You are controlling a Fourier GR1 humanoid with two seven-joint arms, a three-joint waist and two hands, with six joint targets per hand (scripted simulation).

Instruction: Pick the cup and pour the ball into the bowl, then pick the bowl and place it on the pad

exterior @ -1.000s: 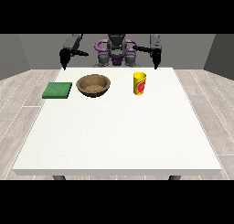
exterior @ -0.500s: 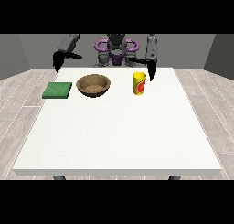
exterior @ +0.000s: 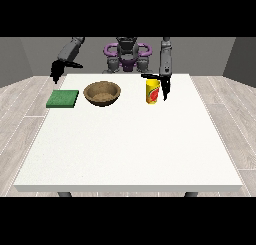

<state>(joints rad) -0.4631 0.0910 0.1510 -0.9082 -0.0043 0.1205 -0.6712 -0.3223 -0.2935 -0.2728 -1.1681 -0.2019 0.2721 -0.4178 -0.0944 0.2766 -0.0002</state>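
The hand at the view's right [exterior: 164,86] hangs just beside the cup [exterior: 152,91], on its outer side, fingers pointing down. Beyond the cup from that hand stands the bowl [exterior: 102,93], with a bare gap of tabletop [exterior: 130,149] between them. The pad [exterior: 63,98] lies below the hand at the view's left [exterior: 56,70], near the bowl.

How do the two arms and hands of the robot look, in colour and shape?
Both arms are grey and made of slim, rounded segments. Each ends in a black hand with thin fingers: the hand at the view's right and the hand at the view's left. No cables, markings or sleeves can be made out on them.
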